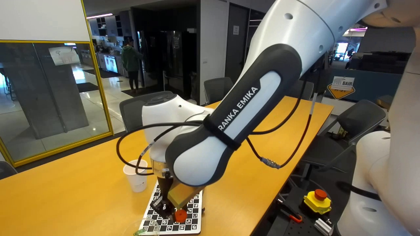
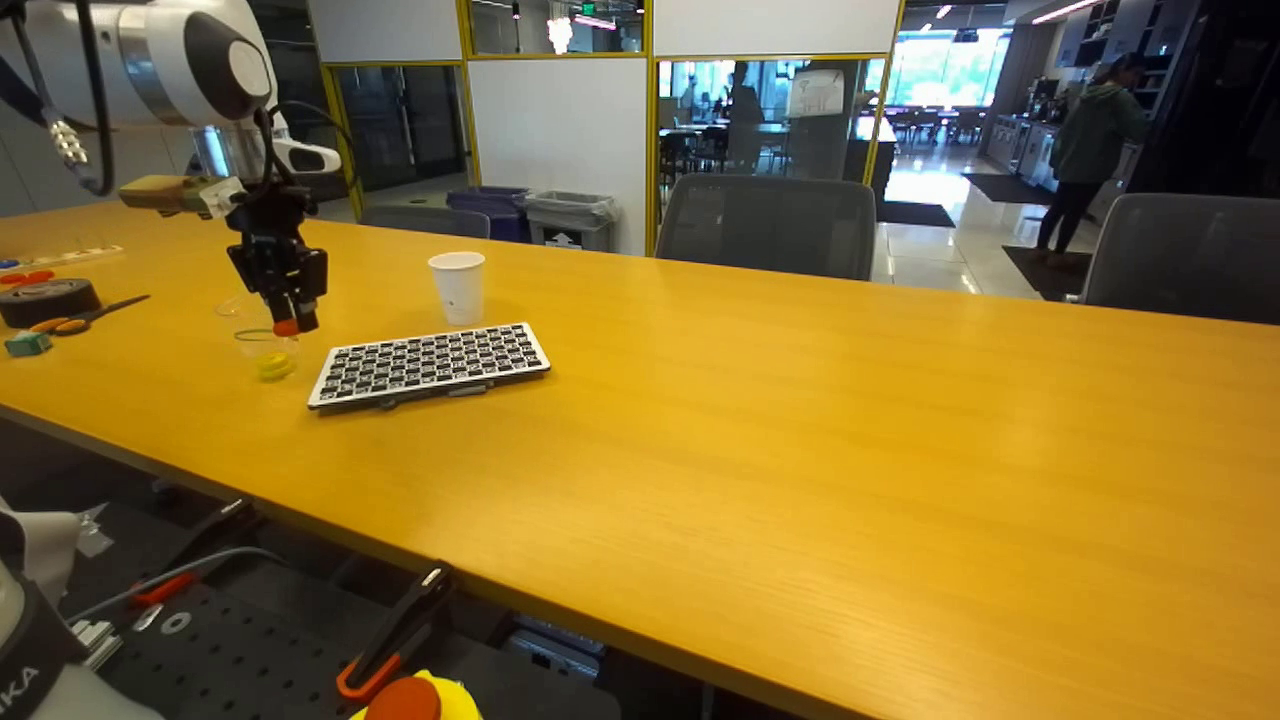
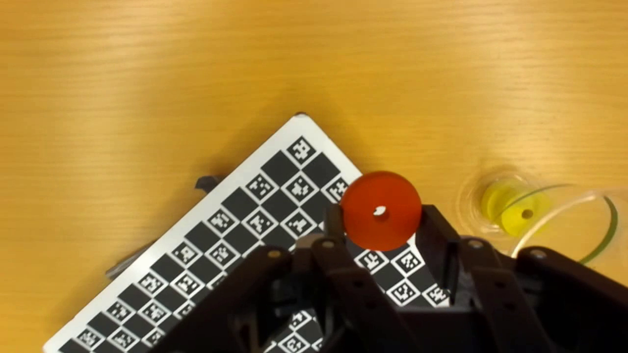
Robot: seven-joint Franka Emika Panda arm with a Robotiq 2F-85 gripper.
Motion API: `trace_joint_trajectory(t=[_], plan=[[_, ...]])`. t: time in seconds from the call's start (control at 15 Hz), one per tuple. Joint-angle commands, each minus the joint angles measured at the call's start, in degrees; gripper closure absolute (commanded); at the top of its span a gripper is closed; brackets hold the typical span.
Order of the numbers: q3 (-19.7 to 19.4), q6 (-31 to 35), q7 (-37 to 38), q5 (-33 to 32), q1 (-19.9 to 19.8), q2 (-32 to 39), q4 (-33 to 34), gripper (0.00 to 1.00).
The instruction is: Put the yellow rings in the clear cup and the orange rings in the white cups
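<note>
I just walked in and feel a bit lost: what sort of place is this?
Probably a shared office or research-lab space, though I can't be sure which. There are dark office chairs, a kitchen-like counter in the background and a large robot arm up close.

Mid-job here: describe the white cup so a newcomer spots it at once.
On the long wooden table, find the black-and-white checkered board. In an exterior view the white cup stands upright just past the board's far long edge. Unlike the clear cup near the board's end, which shows yellow rings through its wall, it is opaque white.
</note>
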Motion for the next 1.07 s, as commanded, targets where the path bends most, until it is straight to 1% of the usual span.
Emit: trace_joint_trajectory(t=[0.0,0.2,0.47,0.67,1.0], plan=[[0.02,-5.83,0.47,-4.22,-1.95,-0.33,6.4,0.78],[-0.48,-8.64,-0.58,-7.09,-3.42,2.65,13.79,0.78],[-1.92,-10.93,-2.46,-8.45,-4.66,8.5,24.37,0.78],[-3.38,-12.65,-4.23,-8.3,-4.53,14.64,33.21,0.78],[-5.29,-15.83,-8.87,-5.71,-4.05,25.27,47.11,0.78]])
